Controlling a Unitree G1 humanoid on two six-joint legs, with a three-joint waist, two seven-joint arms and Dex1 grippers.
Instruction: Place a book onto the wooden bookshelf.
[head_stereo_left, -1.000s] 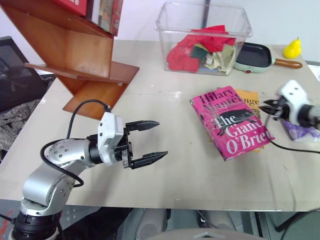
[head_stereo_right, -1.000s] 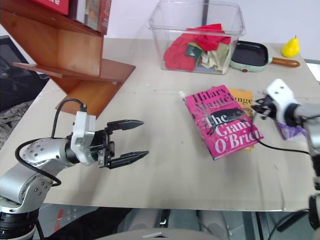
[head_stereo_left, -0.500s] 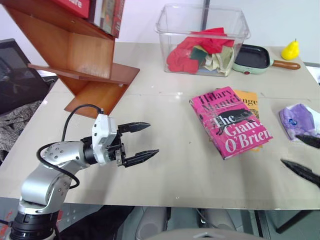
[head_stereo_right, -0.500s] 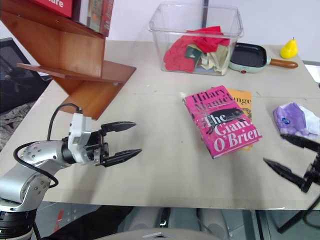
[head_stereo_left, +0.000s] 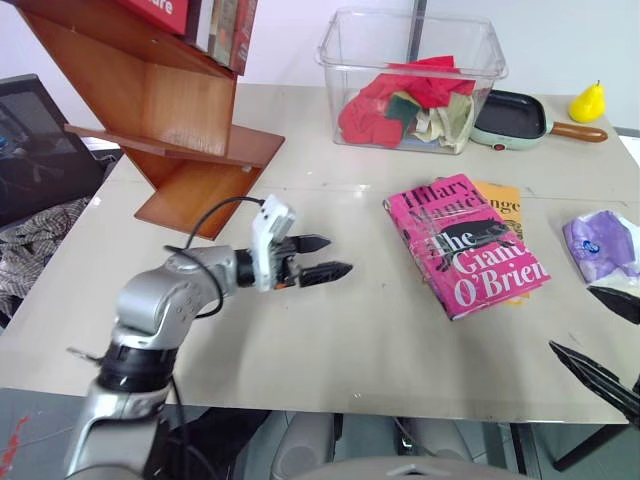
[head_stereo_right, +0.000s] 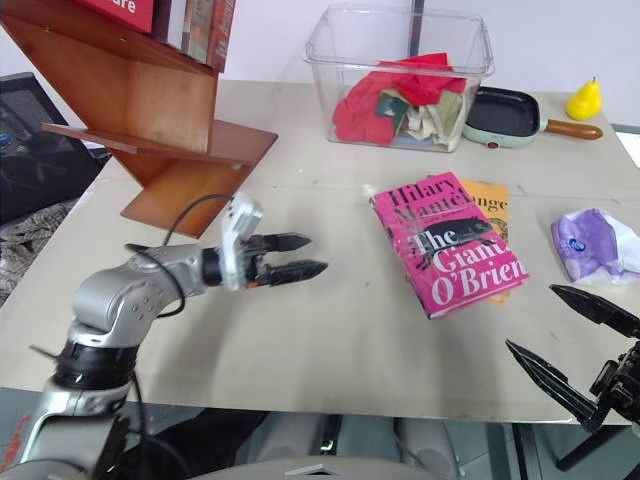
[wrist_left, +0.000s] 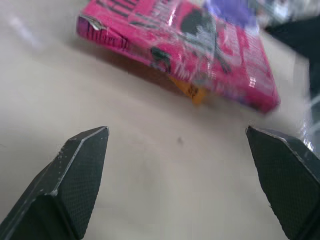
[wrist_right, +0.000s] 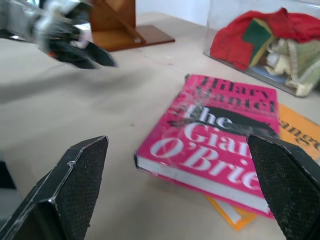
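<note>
The left gripper reaches out low over the beige bench, its arm bent at the elbow and its two black fingers spread apart, holding nothing, pointing across the bench toward the large bright pink hardcover book with white lettering. That book lies flat well beyond those fingertips, resting on one orange-yellow book whose edge shows from beneath it. The right gripper sits at the near edge of the bench, its two fingers also wide apart and empty; the pink book lies ahead of them, near but not touched. Just beside the upper right finger lies one crumpled purple bag. The big reddish-brown wooden bookshelf of slanted boards stands behind the left fingers, well apart from the pink book, with several red books upright on it. Farther back stand one clear plastic bin of coloured cloths, one small green pan and one yellow pear-shaped object.
</note>
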